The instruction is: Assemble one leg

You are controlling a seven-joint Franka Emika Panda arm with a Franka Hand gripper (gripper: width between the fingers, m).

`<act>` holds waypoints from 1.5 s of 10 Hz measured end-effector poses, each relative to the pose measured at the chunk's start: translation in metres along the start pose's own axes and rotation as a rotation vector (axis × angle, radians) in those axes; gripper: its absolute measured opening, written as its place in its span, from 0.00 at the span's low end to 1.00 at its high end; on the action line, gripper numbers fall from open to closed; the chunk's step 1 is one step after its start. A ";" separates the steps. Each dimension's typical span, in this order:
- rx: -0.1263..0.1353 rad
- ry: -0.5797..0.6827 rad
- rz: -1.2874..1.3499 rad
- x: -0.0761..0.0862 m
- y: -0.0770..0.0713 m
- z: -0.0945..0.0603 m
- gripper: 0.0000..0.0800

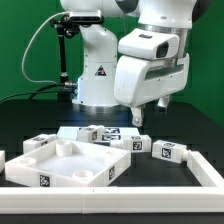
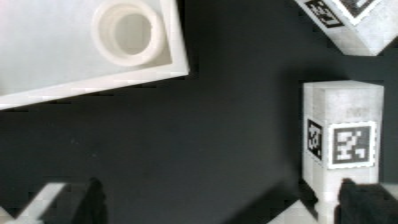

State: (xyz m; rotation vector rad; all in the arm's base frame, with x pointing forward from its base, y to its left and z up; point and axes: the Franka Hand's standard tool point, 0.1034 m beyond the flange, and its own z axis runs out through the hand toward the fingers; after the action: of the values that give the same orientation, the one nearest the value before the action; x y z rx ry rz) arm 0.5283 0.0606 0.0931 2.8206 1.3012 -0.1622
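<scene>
Four white legs with square tags lie scattered on the black table, two behind the panel and two to its right. My gripper hangs open and empty a little above them. In the wrist view one leg lies lengthwise with its tag facing up, and its near end sits by one fingertip. The other fingertip is over bare table. The gripper holds nothing. Part of another leg shows at the frame corner.
The large flat white panel with raised rims lies at the exterior view's left. It also shows in the wrist view, with a round hole in it. A white rail runs along the table's front. The robot base stands behind.
</scene>
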 end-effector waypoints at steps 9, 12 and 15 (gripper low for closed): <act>0.016 -0.007 -0.071 -0.054 0.025 0.034 0.81; -0.009 0.051 -0.082 -0.069 0.027 0.068 0.81; 0.000 0.047 -0.085 -0.071 0.030 0.068 0.81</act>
State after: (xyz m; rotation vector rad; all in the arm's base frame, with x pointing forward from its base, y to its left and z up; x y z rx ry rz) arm 0.4999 -0.0180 0.0327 2.7868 1.4319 -0.0990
